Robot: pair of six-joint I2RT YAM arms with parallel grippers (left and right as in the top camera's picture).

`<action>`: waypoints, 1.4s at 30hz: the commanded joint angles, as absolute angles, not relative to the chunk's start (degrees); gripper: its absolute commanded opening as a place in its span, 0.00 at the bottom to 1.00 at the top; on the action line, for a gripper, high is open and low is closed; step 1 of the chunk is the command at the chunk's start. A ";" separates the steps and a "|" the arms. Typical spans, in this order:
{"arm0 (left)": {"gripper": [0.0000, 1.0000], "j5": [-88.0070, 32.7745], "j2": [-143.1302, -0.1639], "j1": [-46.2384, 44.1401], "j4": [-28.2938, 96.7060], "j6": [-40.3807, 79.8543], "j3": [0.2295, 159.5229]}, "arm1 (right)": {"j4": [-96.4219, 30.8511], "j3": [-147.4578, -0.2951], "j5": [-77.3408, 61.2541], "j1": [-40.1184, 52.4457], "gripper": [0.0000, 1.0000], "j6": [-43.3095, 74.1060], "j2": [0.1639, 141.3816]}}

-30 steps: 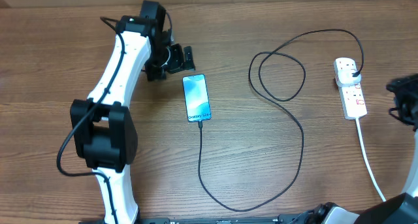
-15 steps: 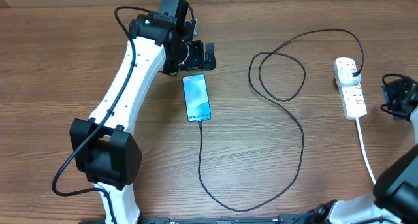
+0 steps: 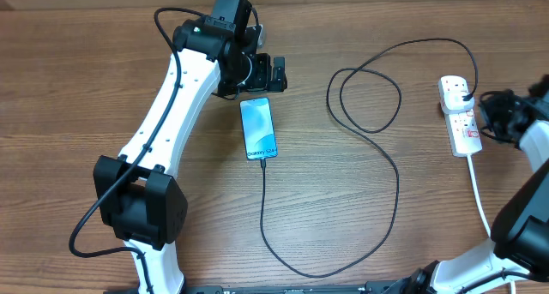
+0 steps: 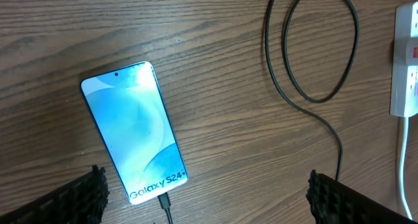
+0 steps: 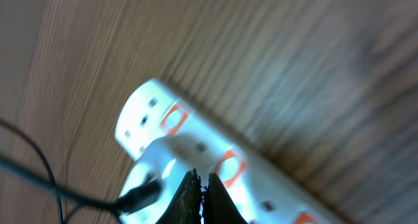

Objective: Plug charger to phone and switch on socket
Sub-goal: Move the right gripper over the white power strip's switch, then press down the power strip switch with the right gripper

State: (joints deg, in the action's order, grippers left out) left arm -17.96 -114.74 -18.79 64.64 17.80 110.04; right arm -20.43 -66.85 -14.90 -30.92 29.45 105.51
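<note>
The phone (image 3: 258, 129) lies flat, screen up and lit, with the charger (image 3: 398, 187) tip seated in its bottom edge, so the plugging looks done. The charger loops away right of the phone to its plug (image 3: 464, 92) in the socket (image 3: 461, 121), far right. Over the socket hovers the right gripper (image 5: 199, 185), jaws pressed together and empty, probably to prod a switch (image 5: 173, 119) with one blunt tip. The left gripper (image 3: 268, 73) hangs just past the phone's top edge, jaws spread wide and holding nothing.

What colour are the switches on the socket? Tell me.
Orange-red switches on the white socket; closest in the right wrist view, though blurred.
</note>
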 commanded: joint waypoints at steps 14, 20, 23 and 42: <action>1.00 -17.80 -113.45 -19.44 64.20 17.32 111.18 | -20.21 -67.13 -5.78 -26.22 0.04 30.22 106.83; 1.00 -17.80 -113.45 -19.59 64.01 17.30 111.18 | -21.93 -67.11 -0.89 -26.50 0.04 33.47 106.87; 1.00 -17.78 -113.45 -19.51 63.99 17.28 111.18 | -22.20 -67.11 -0.71 -27.07 0.04 33.47 106.87; 1.00 -17.43 -113.45 -19.55 63.13 16.69 111.18 | -21.30 -67.09 -5.21 -27.92 0.04 33.15 107.13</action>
